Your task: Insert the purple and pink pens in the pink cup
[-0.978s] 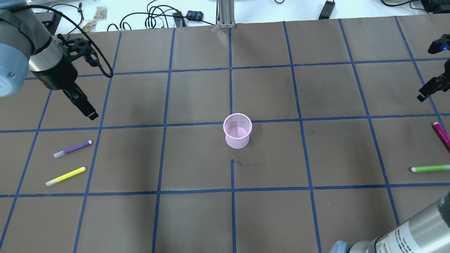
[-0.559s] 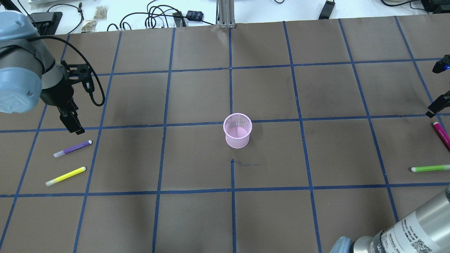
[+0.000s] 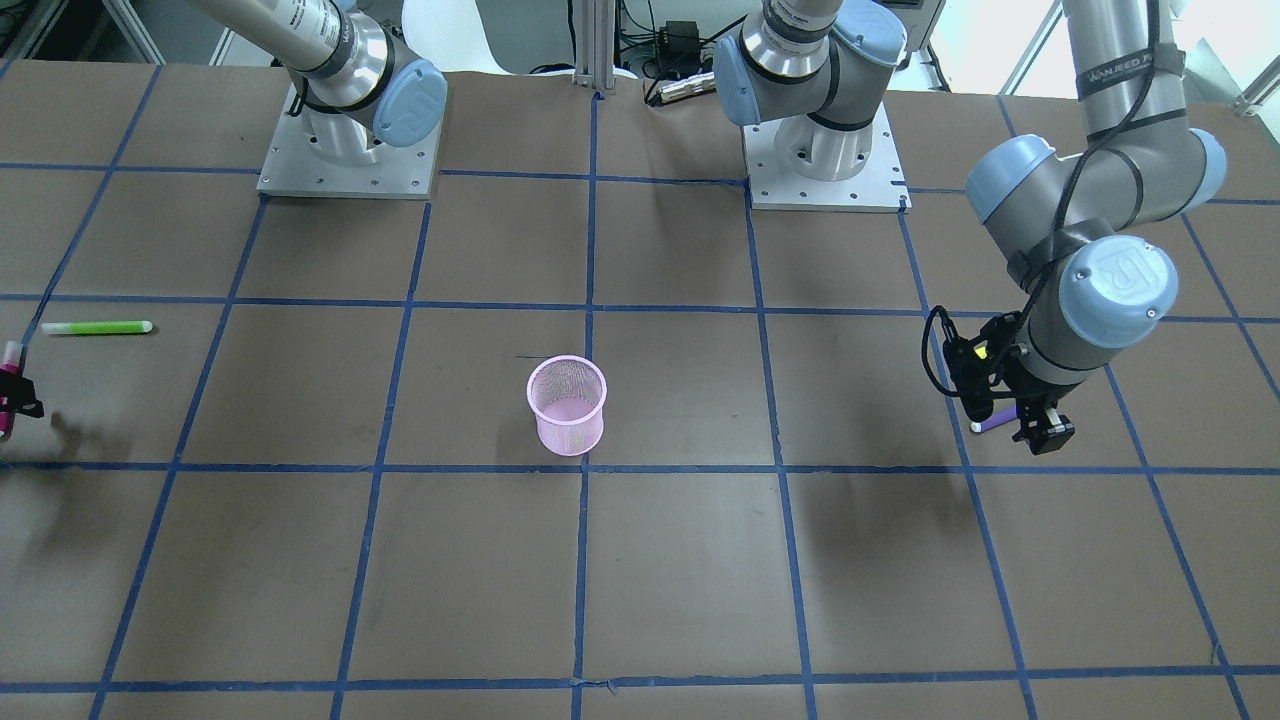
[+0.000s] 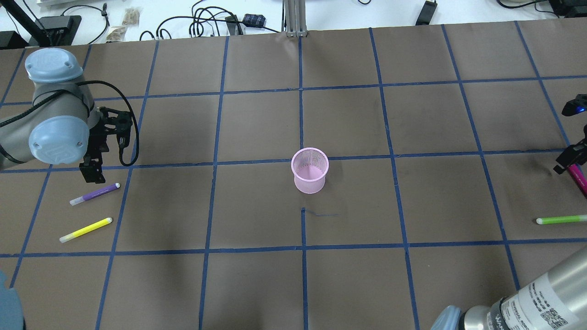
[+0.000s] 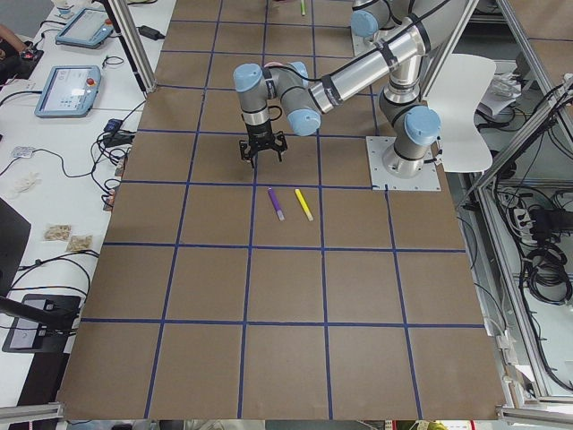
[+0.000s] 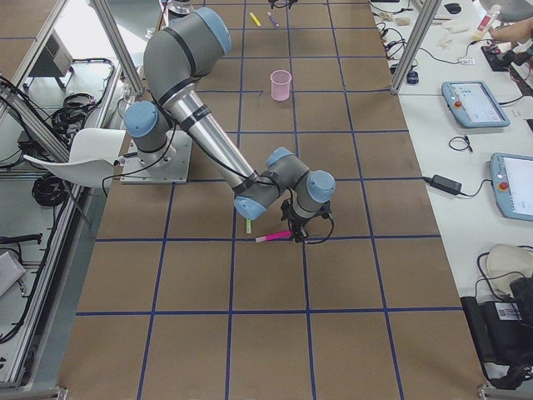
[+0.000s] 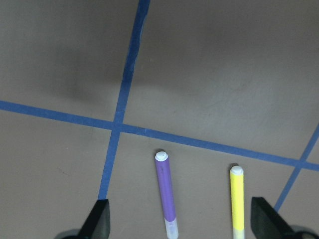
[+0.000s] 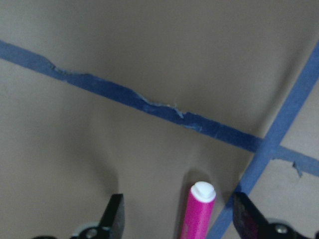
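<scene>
The pink mesh cup (image 4: pixel 310 170) stands upright at the table's middle, also in the front view (image 3: pixel 567 405). The purple pen (image 4: pixel 95 194) lies flat at the left. My left gripper (image 4: pixel 91 173) hangs open just beyond it. In the left wrist view the purple pen (image 7: pixel 166 196) lies between the open fingertips (image 7: pixel 99 219). The pink pen (image 4: pixel 578 178) lies at the right edge. My right gripper (image 4: pixel 567 160) is open over its far end. In the right wrist view the pink pen (image 8: pixel 199 211) shows between the fingers, untouched.
A yellow pen (image 4: pixel 85 230) lies beside the purple one and also shows in the left wrist view (image 7: pixel 237 199). A green pen (image 4: pixel 562 220) lies near the pink pen. Cables (image 4: pixel 206 23) lie past the table's far edge. The arm bases (image 3: pixel 345 150) stand at the robot's side.
My left gripper has moved down and outward to just above the purple pen. My right gripper has moved down onto the pink pen's far end. Pens and cup have not moved.
</scene>
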